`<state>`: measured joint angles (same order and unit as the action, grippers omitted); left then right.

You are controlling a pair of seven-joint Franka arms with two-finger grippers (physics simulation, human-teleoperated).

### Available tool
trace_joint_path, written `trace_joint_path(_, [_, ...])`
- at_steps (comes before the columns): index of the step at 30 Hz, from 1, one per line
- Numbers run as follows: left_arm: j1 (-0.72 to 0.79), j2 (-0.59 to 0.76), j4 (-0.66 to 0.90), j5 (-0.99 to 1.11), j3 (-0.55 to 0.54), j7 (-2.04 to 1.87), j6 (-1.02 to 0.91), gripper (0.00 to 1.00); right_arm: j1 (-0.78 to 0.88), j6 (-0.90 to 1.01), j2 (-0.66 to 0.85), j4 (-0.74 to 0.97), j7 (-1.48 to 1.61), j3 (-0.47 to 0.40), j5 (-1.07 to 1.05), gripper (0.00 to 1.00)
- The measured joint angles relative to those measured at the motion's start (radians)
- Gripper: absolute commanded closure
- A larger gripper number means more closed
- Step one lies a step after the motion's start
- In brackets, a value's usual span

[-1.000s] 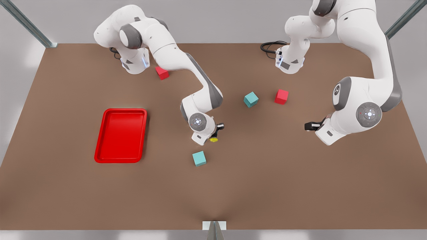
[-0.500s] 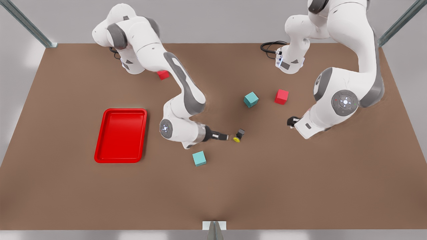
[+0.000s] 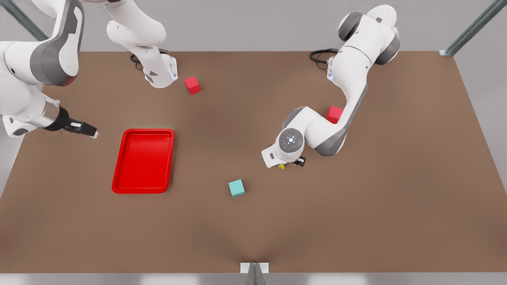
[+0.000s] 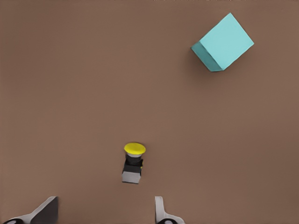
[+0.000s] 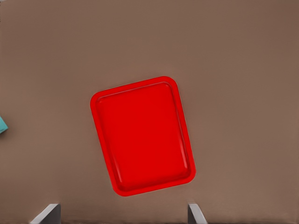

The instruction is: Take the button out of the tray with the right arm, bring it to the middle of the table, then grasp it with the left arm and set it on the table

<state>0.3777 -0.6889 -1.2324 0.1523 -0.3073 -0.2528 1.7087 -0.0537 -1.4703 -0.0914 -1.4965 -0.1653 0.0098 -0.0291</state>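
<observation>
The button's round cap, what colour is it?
Yellow; the button shows best in the left wrist view.

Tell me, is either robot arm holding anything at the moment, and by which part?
Nothing is held. The tiny yellow-capped push-button lies on the brown table, apart from the left tool; the right tool is open.

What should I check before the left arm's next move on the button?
1. Button out of the tray: ok, the tray holds nothing.
2. Button at mid-table: ok, it lies on the table near the middle, apparently on its side.
3. Left pincer ready: ok, fingers apart, above the button and not touching it.
4. Right pincer out of the way: ok, open, at the front view's left, beyond the tray.
5. Room around the button: ok, the nearest teal cube sits well apart.
6. Fingers lined up across the button's body: cannot tell.
</observation>
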Motion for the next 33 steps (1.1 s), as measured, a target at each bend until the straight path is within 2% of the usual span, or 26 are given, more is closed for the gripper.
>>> trace_joint_path(5, [-0.002, 0.042, -0.156, 0.000, -0.025, -0.008, 0.076, 0.00, -0.047, 0.036, -0.038, 0.070, 0.066, 0.038, 0.039, 0.00])
trace_joint_path(10, [-0.009, 0.070, -0.293, 0.018, -0.034, -0.015, 0.180, 0.00, -0.044, 0.007, -0.052, 0.058, 0.141, 0.061, 0.067, 0.00])
trace_joint_path(14, [-0.035, 0.099, -0.480, 0.057, -0.034, -0.018, 0.335, 0.00, -0.042, -0.010, -0.053, 0.038, 0.188, 0.062, 0.070, 0.00])
trace_joint_path(22, [-0.041, 0.039, -0.540, 0.118, -0.030, -0.023, 0.576, 0.00, -0.035, -0.034, -0.053, 0.022, 0.255, 0.062, 0.071, 0.00])
trace_joint_path(33, [-0.040, 0.045, -0.627, 0.183, -0.024, -0.044, 0.658, 0.00, -0.035, -0.050, -0.058, 0.019, 0.309, 0.062, 0.071, 0.00])
